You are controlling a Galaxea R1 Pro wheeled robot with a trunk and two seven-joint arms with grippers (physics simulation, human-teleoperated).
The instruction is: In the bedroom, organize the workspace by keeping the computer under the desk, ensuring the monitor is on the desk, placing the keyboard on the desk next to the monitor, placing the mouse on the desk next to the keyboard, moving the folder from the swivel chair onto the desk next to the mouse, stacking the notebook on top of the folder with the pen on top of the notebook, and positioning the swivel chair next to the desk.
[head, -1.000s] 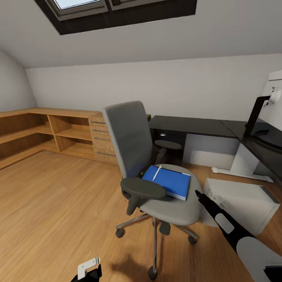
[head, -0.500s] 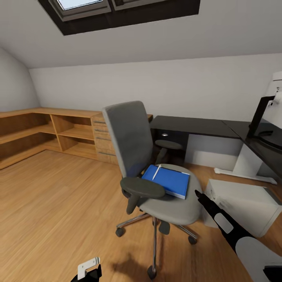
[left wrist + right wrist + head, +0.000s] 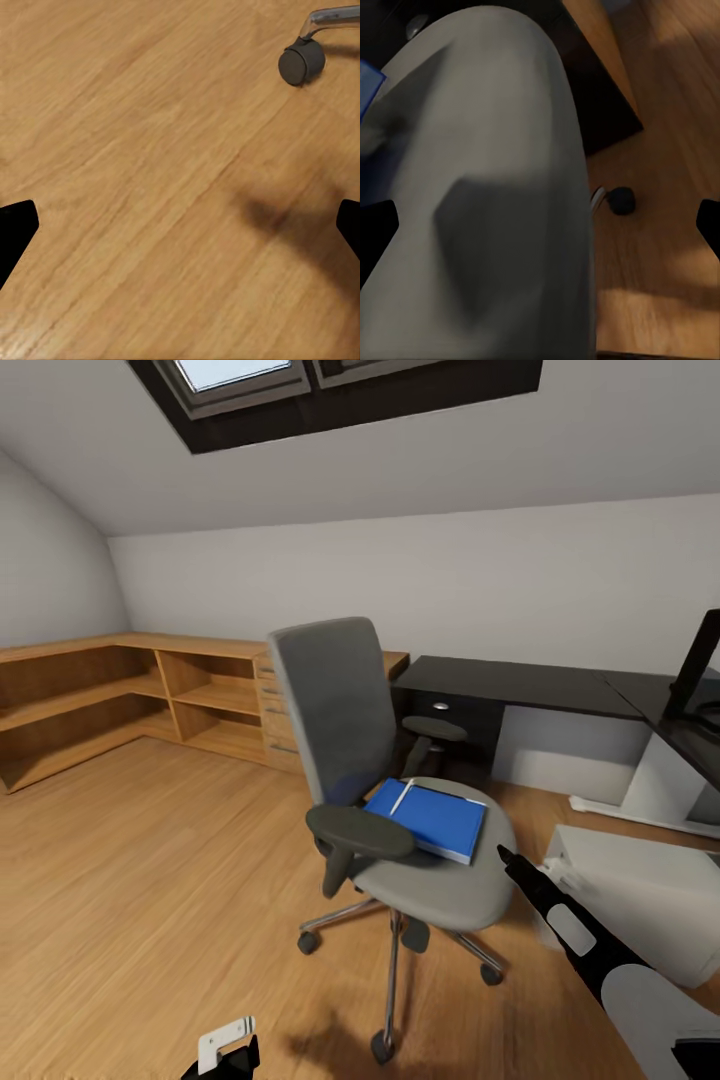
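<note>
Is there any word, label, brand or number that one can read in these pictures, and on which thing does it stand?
None can be read. The blue folder, the swivel chair, the desk and the grey computer case show no legible text.

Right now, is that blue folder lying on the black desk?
No, the blue folder lies on the seat of the grey swivel chair, with a pen on top, apart from the desk.

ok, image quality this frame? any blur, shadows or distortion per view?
Head view: sharp, with wide-angle stretch at the edges; the swivel chair casts a soft shadow on the wooden floor. Left wrist view: slightly soft, a dark smear of shadow near a castor. Right wrist view: the chair's seat is close, dim and blurred.
</note>
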